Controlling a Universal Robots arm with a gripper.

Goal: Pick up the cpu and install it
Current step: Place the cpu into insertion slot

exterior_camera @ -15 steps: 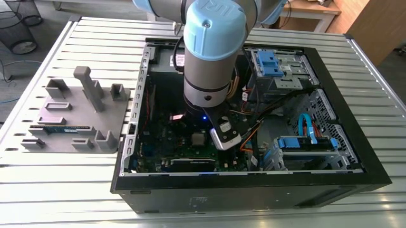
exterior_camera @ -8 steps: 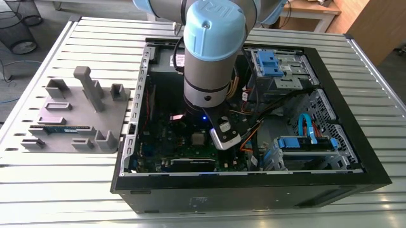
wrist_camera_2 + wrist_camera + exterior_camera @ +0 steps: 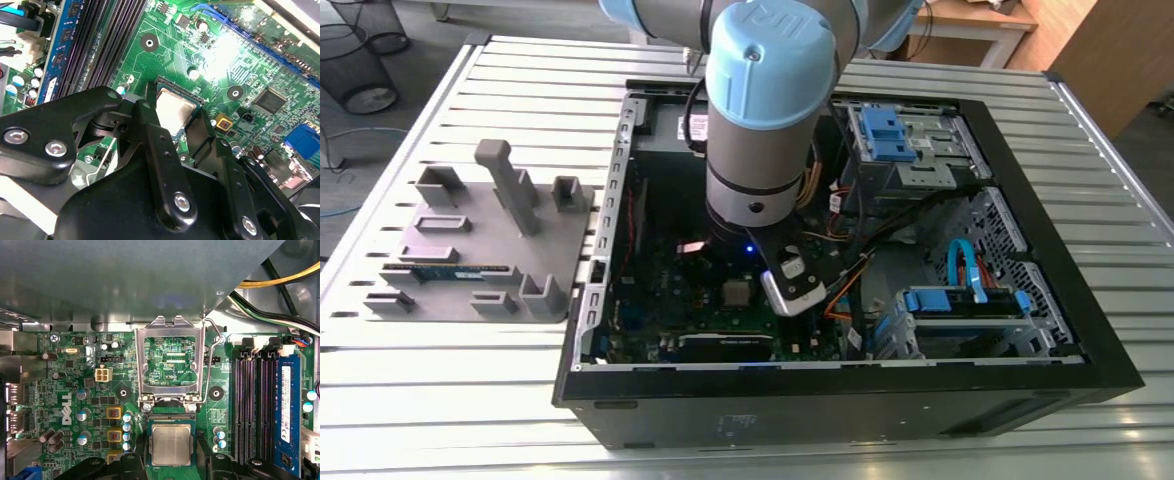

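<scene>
Exterior view, read from its left to its right: we see a grey fixture plate (image 3: 480, 250) lying on a slatted metal table (image 3: 400, 400), close to the table's edge at the exterior view's left. Upright grey blocks (image 3: 500, 180) stand on the plate, and a long blue-green memory stick (image 3: 454, 272) stands on its edge in holders on it. Just beside the plate, in the middle of the table, an open black computer case (image 3: 854, 400) lies on its side. A robot arm (image 3: 767, 110), grey with pale blue caps, reaches straight down into the case over the green motherboard (image 3: 700, 318). Towards the exterior view's right, blue drive brackets (image 3: 958, 300) sit inside the case.

In both wrist views we see the cpu (image 3: 175, 114) (image 3: 171, 442), a small square chip with a dull silver top, sitting level in its socket (image 3: 171, 417) on the motherboard. The black gripper (image 3: 175, 102) (image 3: 171, 456) is pressed onto it, one finger (image 3: 155, 140) against each of two opposite edges. In the first wrist view the socket's metal load plate (image 3: 170, 327) stands hinged open just beside the cpu, and black memory slots (image 3: 252, 405) holding one blue memory module (image 3: 286, 410) run near the socket.
</scene>
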